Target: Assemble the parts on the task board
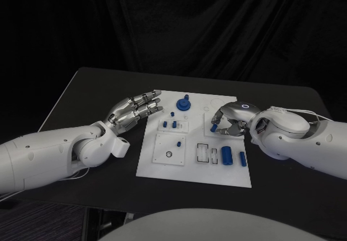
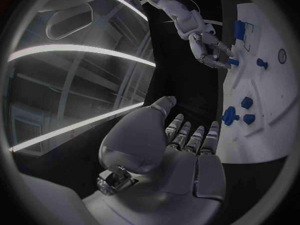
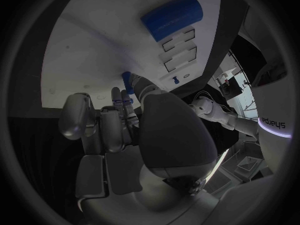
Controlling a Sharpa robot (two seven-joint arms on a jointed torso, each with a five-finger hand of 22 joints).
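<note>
Blue small peg (image 1: 214, 128) sits upright between fingers of the silver right hand (image 1: 230, 124), over the white task board (image 1: 163, 168) near its right edge | pinched, long axis vertical | silver left hand (image 1: 136, 111) at left edge, fingers spread, holding nothing | black desk (image 1: 87, 90) below

I am looking at one white task board (image 1: 163, 168) on the tabletop (image 1: 94, 90), carrying about seven small blue parts (image 1: 227, 155), with my two hands (image 1: 137, 111) over its edges.
</note>
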